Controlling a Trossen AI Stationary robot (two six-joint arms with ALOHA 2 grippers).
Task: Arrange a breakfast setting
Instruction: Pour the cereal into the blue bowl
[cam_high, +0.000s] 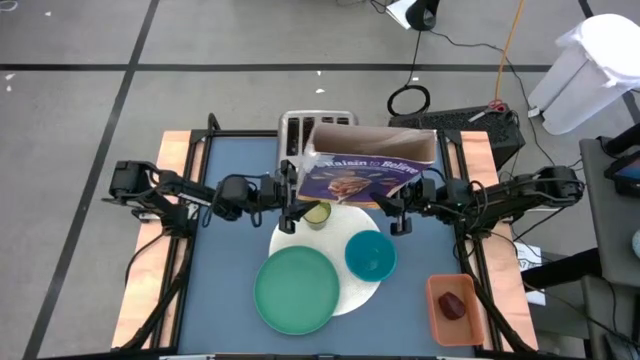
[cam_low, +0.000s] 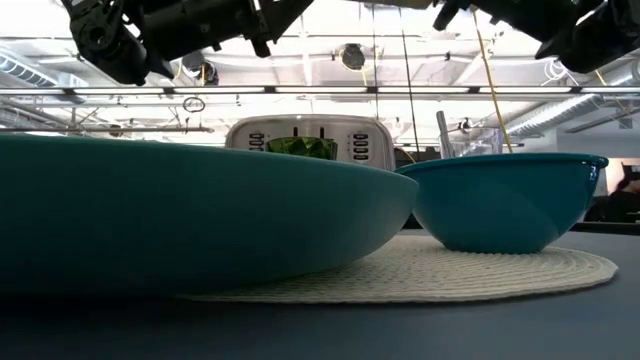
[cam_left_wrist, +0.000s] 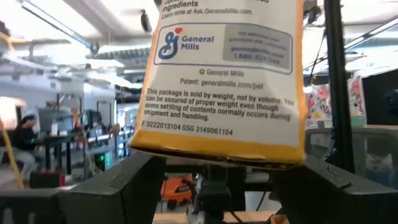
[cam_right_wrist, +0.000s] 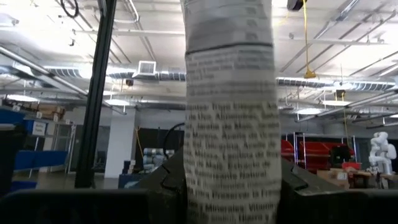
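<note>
A purple cereal box (cam_high: 360, 172) hangs in the air over the yellow-green cup (cam_high: 318, 214), its open top toward the far edge. My left gripper (cam_high: 292, 200) is shut on its left side and my right gripper (cam_high: 400, 210) on its right side. On the white round mat (cam_high: 362, 296) rest the green plate (cam_high: 296, 290) and the teal bowl (cam_high: 370, 255). A clear glass (cam_low: 462, 140) shows behind the bowl in the low view. The dark red fruit (cam_high: 453, 305) lies in an orange tray. My left gripper comes level from the table's left and has the box's white printed side panel (cam_left_wrist: 217, 118) between its two fingers (cam_left_wrist: 124, 180), near the panel's yellow lower edge. The box is lifted clear and tilted. My right gripper comes from the table's right. A narrow printed panel of the box (cam_right_wrist: 230, 124) stands upright between its fingers (cam_right_wrist: 305, 186). The fingers hide the place of contact.
The silver toaster (cam_high: 305, 125) stands at the far edge, partly under the box. The orange tray (cam_high: 440, 330) sits at the near right corner. Bare blue tabletop (cam_high: 225, 260) lies left of the plate.
</note>
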